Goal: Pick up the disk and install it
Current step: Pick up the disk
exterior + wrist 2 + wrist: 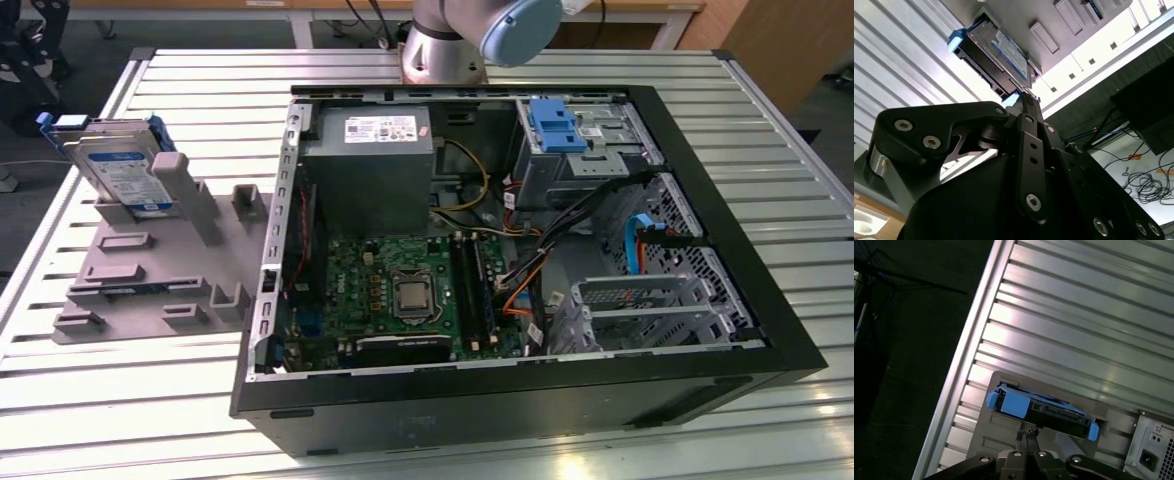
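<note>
The disk [123, 170] is a silver drive with a white-and-blue label in a blue carrier. It stands tilted on edge in a grey holder [147, 270] on the table, at the exterior view's left. In both wrist views my gripper [1026, 432] [1025, 96] hangs apart from the disk [1046, 410] [1004, 52], in line with its upper edge. The fingertips [1023, 435] are pressed together with nothing between them.
An open computer case [534, 400] lies in the middle of the slatted metal table [160, 400]. It holds a grey power-supply box [367, 160], a green motherboard [400, 290] and a drive bay with an empty blue bracket [554, 125]. The arm's base [461, 40] stands behind the case.
</note>
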{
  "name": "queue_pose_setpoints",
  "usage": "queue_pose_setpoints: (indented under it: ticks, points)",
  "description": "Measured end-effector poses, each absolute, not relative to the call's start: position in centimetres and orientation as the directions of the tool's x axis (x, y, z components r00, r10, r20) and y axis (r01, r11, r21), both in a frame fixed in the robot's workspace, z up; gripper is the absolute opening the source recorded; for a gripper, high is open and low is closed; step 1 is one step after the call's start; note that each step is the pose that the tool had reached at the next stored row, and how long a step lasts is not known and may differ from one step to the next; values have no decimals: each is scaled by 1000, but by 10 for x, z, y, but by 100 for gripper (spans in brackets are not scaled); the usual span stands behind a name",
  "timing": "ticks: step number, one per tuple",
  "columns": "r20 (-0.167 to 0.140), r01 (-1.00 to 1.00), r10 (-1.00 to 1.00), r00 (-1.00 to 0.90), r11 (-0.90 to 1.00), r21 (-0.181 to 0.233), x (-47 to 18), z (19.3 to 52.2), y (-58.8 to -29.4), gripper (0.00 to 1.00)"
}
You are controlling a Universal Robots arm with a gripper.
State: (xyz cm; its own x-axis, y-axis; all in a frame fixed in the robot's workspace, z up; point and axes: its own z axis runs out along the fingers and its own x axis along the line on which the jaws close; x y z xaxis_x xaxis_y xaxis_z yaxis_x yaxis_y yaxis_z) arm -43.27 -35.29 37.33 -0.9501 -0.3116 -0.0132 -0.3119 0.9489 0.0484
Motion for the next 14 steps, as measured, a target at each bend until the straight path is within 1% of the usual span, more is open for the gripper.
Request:
queue_pose_setpoints:
  ticks: [8,14]
  points:
    - [-13,-404,-404,-915,913,48,-433,373,-353,11]
    - [-13,-411,-411,-911,910,48,-433,373,-353,11]
